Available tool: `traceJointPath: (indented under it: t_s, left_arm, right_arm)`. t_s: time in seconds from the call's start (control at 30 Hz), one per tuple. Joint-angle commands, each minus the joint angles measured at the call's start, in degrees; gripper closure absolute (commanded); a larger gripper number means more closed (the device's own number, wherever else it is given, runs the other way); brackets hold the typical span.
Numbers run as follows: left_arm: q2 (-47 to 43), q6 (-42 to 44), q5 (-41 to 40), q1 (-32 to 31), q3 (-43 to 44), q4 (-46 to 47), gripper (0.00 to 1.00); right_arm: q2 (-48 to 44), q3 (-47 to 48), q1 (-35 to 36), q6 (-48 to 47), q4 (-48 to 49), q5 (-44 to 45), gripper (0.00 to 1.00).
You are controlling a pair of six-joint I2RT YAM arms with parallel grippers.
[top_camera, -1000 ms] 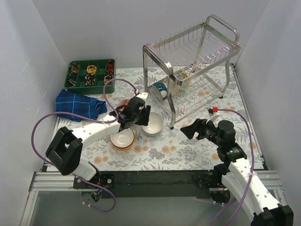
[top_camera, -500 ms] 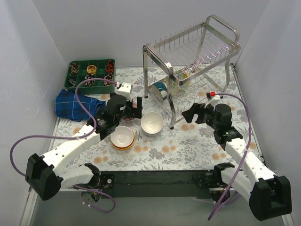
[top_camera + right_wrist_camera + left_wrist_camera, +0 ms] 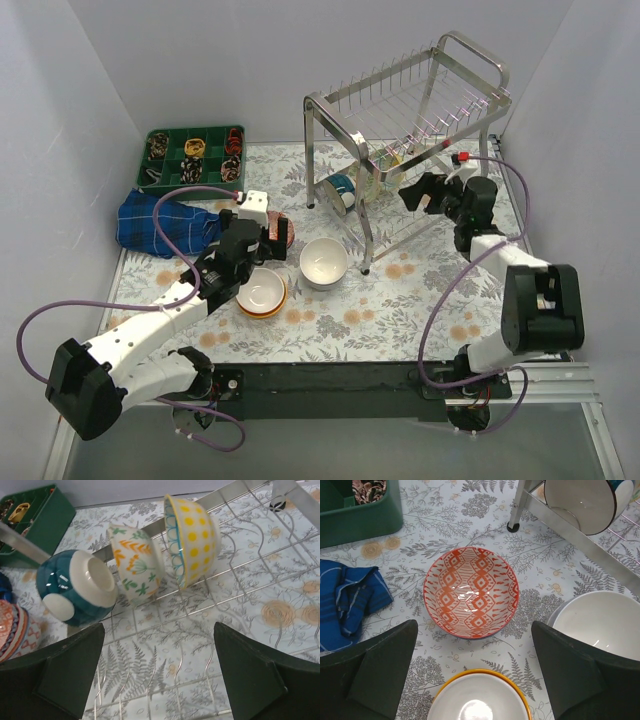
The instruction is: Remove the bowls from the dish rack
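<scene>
Just ahead of your open left gripper sits a red-patterned ceramic bowl beside blue checked cloth; your open right gripper faces the shiny steel wire rack.

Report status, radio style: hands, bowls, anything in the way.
Left hand open at red-patterned bowl on table. Right hand open, facing dish rack. Three racked: teal bowl, leaf-patterned bowl, yellow-dotted bowl. Nothing blocking them.
</scene>
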Motion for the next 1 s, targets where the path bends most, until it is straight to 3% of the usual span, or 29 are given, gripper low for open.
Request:
traceJointPath:
  t_s: [0.0,0.37,0.73,0.97]
  left_arm:
    - [-1.80,2.04,-3.12,0.22,-0.67,2.49,0.02]
    - [-0.22,3.19,-3.65,0.31,-1.28,3.63,0.02]
    - [0.30,3.45,-3.38,0.31,-1.37,3.55,0.02]
    - [0.13,3.54,-2.76,0.31,-1.37,3.54,0.02]
  right_arm:
    - [9.47,7.80,-1.44,0.85,11.22,-5.03,0.02]
    - [31.54,25.21,-3.11,5.16,16.77,-10.14,0.02]
    - [42.90,36.11,-3.11,7.88,16.68,-16.99,0.02]
    - [45.54,38.84,-2.76,8.67,16.59,-22.79,0.12]
